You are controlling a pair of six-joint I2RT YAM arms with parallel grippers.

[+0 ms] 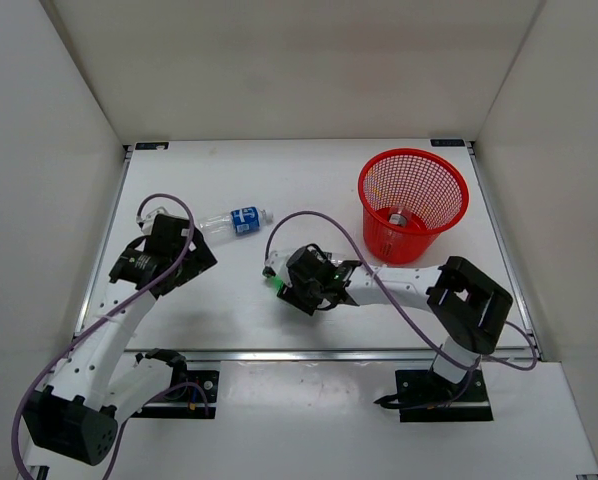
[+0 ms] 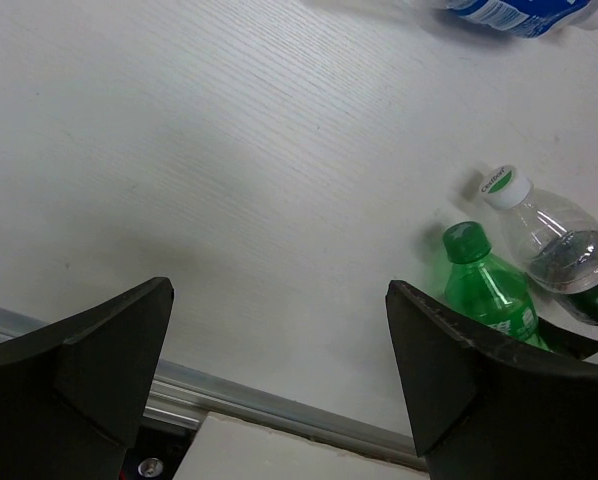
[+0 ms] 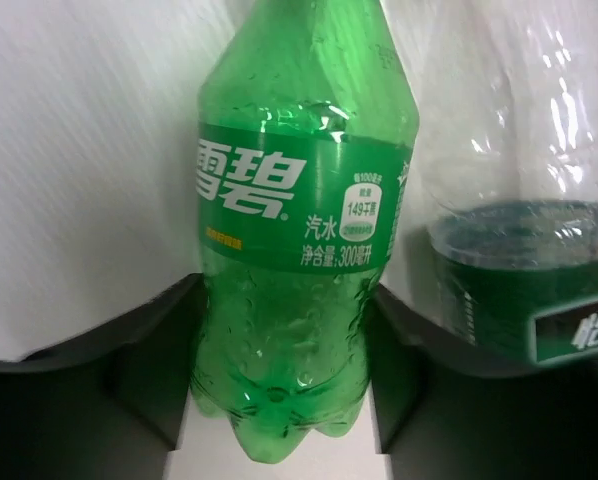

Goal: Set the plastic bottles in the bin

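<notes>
My right gripper [image 1: 277, 281] is shut on the all-green bottle [image 3: 297, 250], which lies on the table; its fingers press both sides near the base. The clear bottle with the dark green label [image 3: 519, 290] lies right beside it, touching. Both show in the left wrist view, green [image 2: 489, 292] and clear [image 2: 564, 252]. The blue-label bottle [image 1: 235, 221] lies on the table just beyond my left gripper [image 1: 197, 256], which is open and empty. The red mesh bin [image 1: 378, 232] stands at the back right with a grey-labelled bottle [image 1: 399, 217] lying inside.
White walls enclose the table on three sides. A metal rail [image 2: 279, 405] runs along the near table edge, close under my left gripper. The right arm's purple cable [image 1: 319, 218] loops over the table middle.
</notes>
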